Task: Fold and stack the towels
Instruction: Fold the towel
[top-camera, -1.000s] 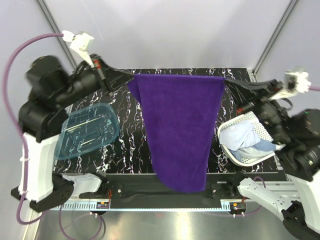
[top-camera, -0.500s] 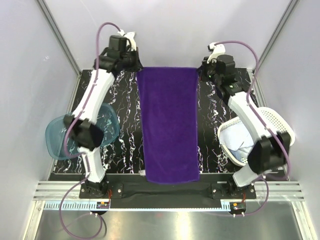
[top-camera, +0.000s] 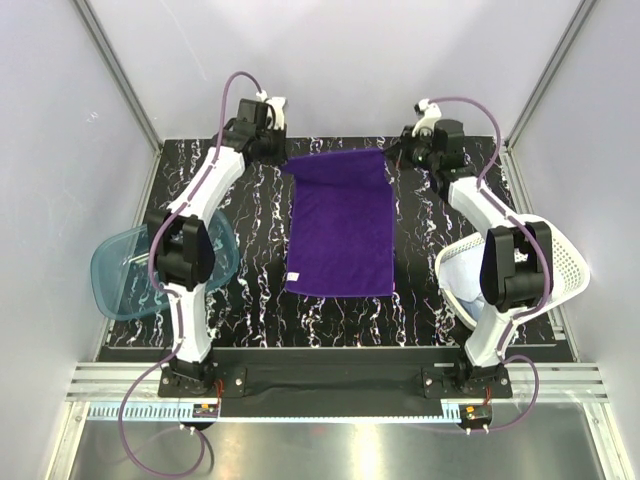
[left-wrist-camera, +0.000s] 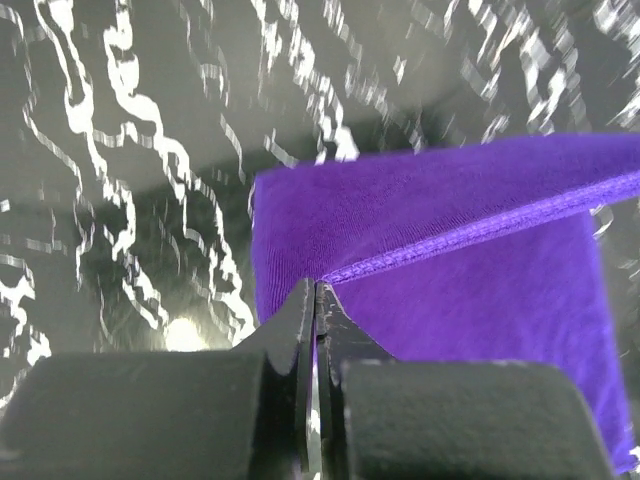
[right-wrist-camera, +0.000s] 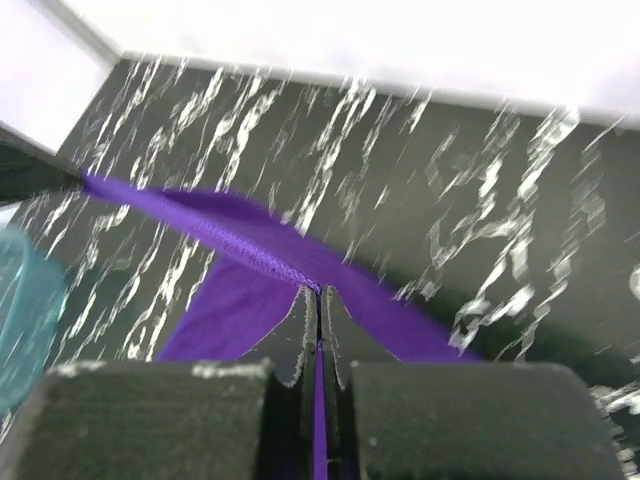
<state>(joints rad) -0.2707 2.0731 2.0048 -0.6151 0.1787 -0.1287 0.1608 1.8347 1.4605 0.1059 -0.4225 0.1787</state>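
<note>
Two far corners of the purple towel (top-camera: 340, 225) are pinched, one by each arm: the left pincer (left-wrist-camera: 315, 300) is pressed together on the far-left corner right at the hem, and the right pincer (right-wrist-camera: 318, 300) is clamped on the far-right corner the same way. Most of the cloth is laid flat on the worktop (top-camera: 260, 270), roughly midway between its left and right edges. Its long axis is run from the far edge toward the near edge. The short held edge looks to be lifted a touch near the far edge, and the free short edge is pointed at the arm bases. So the body of the towel is stretched away from both pincers toward the near edge, and neither arm can be called nearer, since each is sat on its own corner. A fold would probably be made by carrying the held edge along that long axis over to the free edge, kept square. A light blue towel (top-camera: 462, 278) is bunched in the white basket (top-camera: 565, 255) by the right edge, well apart, and a teal tub (top-camera: 115, 275) is sat at the left edge.
</note>
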